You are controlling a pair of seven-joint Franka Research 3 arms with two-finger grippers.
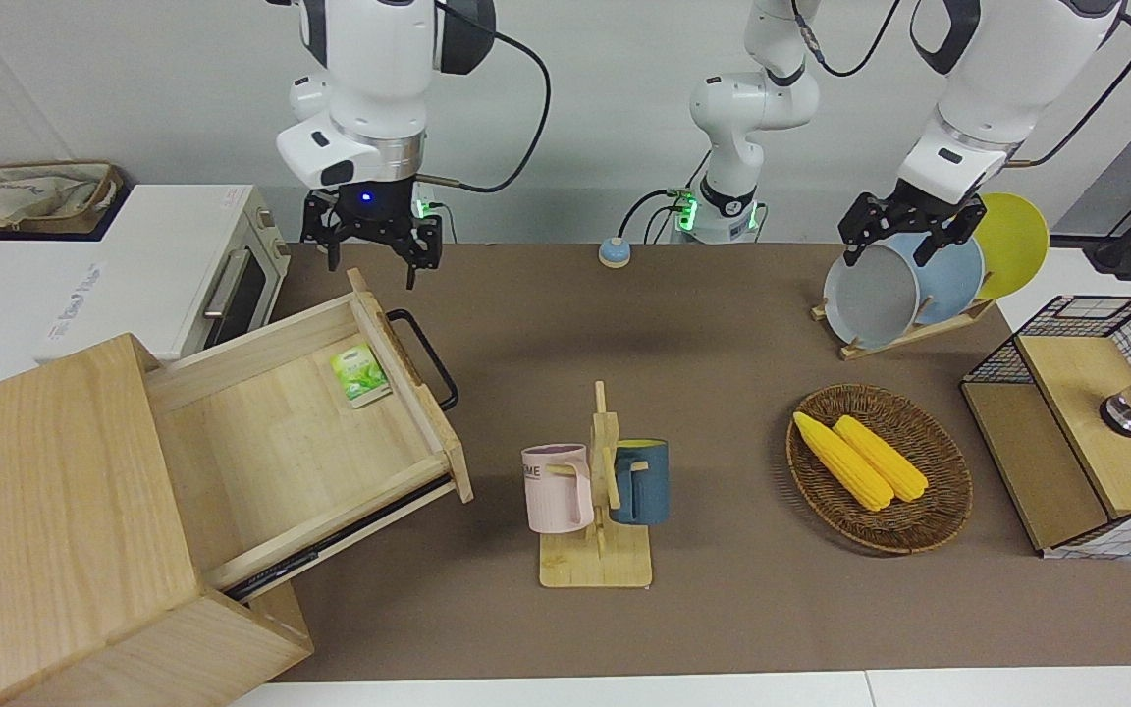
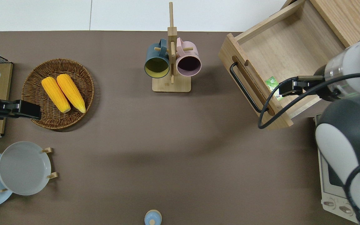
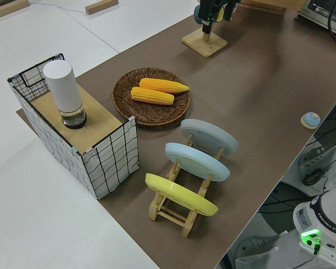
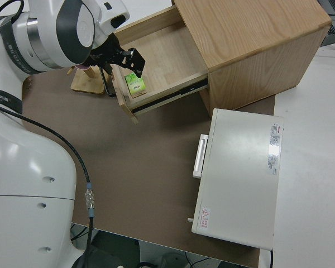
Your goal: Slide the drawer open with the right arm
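Overhead view showed us the drawer (image 2: 287, 67) already pulled well out, its handle (image 2: 245, 89) apart from our right gripper (image 1: 372, 241), fingers spread, holding nothing, so little remained.

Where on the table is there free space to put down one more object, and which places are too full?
The widest bare patch of the brown table mat lies nearer to the robots than the wooden mug stand, between the grey plate rack and the white toaster oven. The open light-wood drawer floor is mostly bare. The round wicker basket is only partly full.
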